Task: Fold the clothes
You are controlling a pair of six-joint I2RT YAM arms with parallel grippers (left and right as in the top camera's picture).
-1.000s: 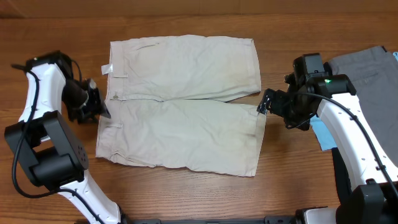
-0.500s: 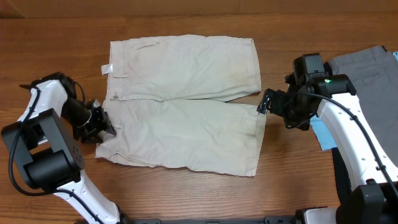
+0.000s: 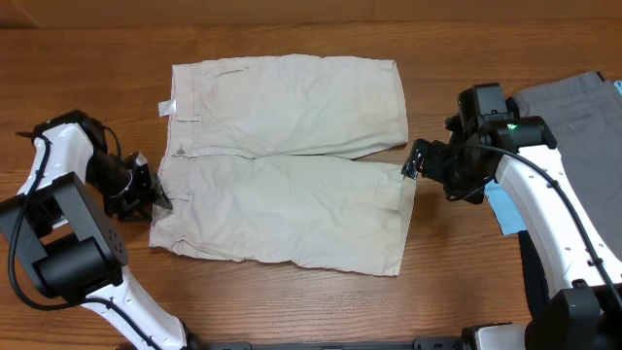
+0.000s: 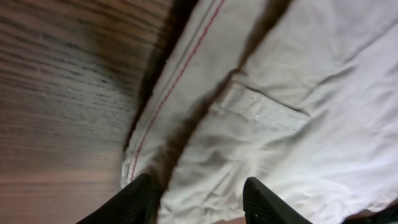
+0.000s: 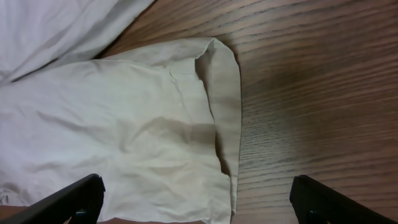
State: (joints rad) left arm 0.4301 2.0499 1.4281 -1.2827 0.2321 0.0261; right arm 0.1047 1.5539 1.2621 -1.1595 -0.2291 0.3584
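Observation:
The clothes (image 3: 287, 160) are a pale beige pair of shorts lying spread flat, waistband to the left and both legs to the right. My left gripper (image 3: 155, 194) sits at the near end of the waistband. Its fingers (image 4: 134, 202) stand partly apart, astride the red-stitched waistband edge (image 4: 180, 74), with cloth (image 4: 292, 124) lying between them. My right gripper (image 3: 410, 167) hovers at the hem of the near leg. In the right wrist view it (image 5: 199, 202) is wide open, and the hem corner (image 5: 221, 124) lies flat between the fingers.
Grey trousers (image 3: 573, 107) lie at the right edge behind the right arm. A light-blue item (image 3: 503, 209) sits under that arm. A small white label (image 3: 167, 107) sticks out at the waistband's far end. Bare wood (image 5: 311, 93) lies right of the hem.
My left gripper has moved toward the table's front along the waistband, down to its near corner. The right arm and the shorts have not moved.

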